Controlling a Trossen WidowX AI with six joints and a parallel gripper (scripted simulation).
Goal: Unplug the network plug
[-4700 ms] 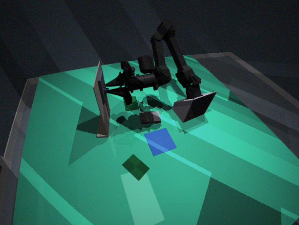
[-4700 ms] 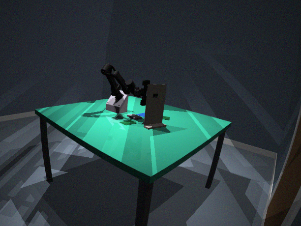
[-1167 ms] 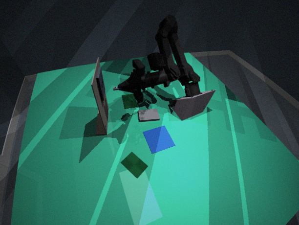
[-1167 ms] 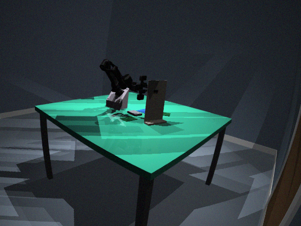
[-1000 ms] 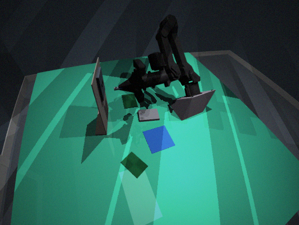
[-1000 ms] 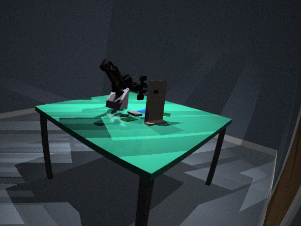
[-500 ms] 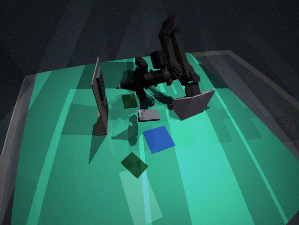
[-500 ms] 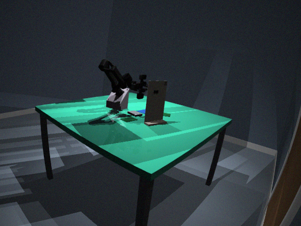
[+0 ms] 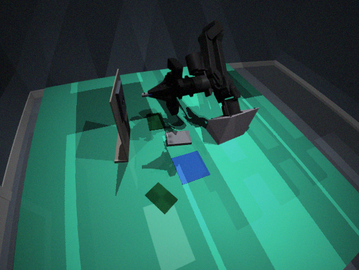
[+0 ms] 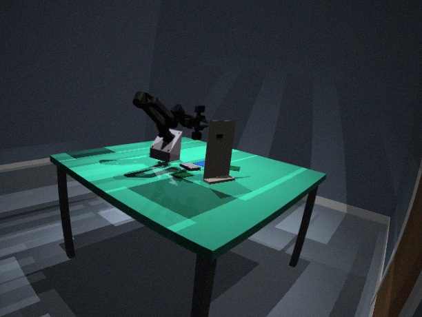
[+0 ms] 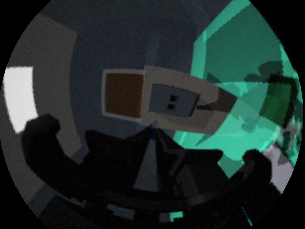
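The plug [image 9: 144,94] [image 11: 153,126] is a small light piece with a bit of blue behind it. My gripper [image 9: 149,94] [image 10: 207,122] [image 11: 152,129] is shut on it and holds it level in the air, pointing at the upright panel [image 9: 119,126] [image 10: 218,156] [image 11: 166,76]. A gap shows between the plug and the panel. The grey-blue socket plate [image 9: 119,95] [image 11: 159,101] on the panel has two dark openings, with no plug seen in them. The blue square [image 9: 192,168] [image 10: 201,163] lies flat on the table, lower than the gripper. The tab is too small to make out.
A light grey flat box [image 9: 179,137] [image 10: 189,166] lies between the arm's base and the panel. One dark green patch [image 9: 156,122] [image 10: 183,175] lies behind it; another green patch [image 9: 161,198] [image 10: 235,168] lies beyond the blue square. Shadows cross the table.
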